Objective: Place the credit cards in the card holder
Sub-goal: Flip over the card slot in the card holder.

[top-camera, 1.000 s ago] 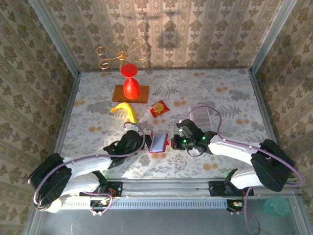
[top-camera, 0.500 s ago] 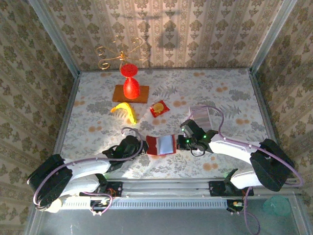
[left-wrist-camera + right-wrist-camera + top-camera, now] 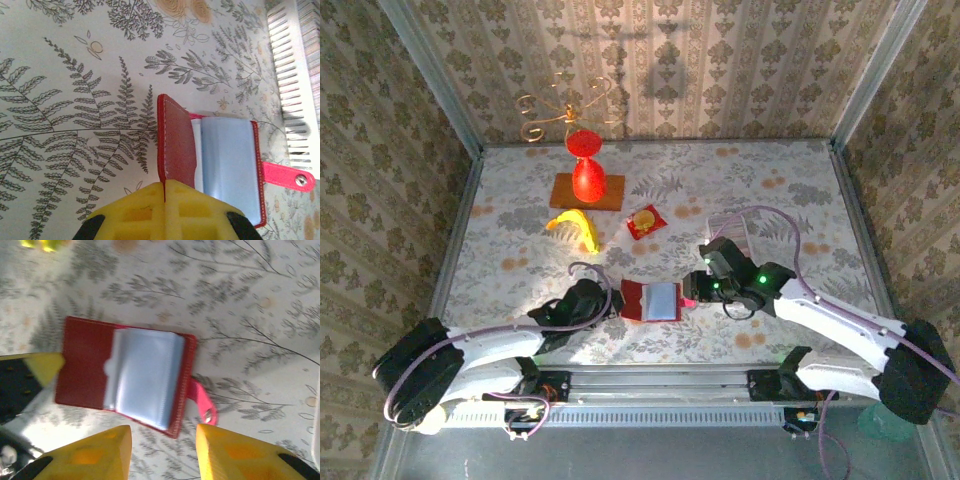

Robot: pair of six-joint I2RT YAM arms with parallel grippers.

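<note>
In the top view, low in the frame, the left end effector (image 3: 608, 300) is clamped tight on the left cover of the card holder (image 3: 652, 300). Its wrist view shows the yellow fingers (image 3: 135, 212) pressed together on the dark-red flap's near edge. The holder, which a second ago stood nearly folded between the two arms, now lies spread open on the bench (image 3: 800, 180), pale sleeves facing up and clasp tab sticking out to the right.

Just right of it, the right end effector (image 3: 696, 292) has let go. Its jaws have parted to a moderate gap with nothing between them (the holder sits just beyond its tips in the right wrist view), and it has drawn back a little towards the right.

Higher in the frame, a white slotted basket stands, partly hidden behind the right arm and untouched. So the holder looks opened and pinned, and the freed right arm is probably the one to fetch a card.

Farther up lie a red sachet (image 3: 645, 221) and a red vase (image 3: 585, 172), clear of the work.
</note>
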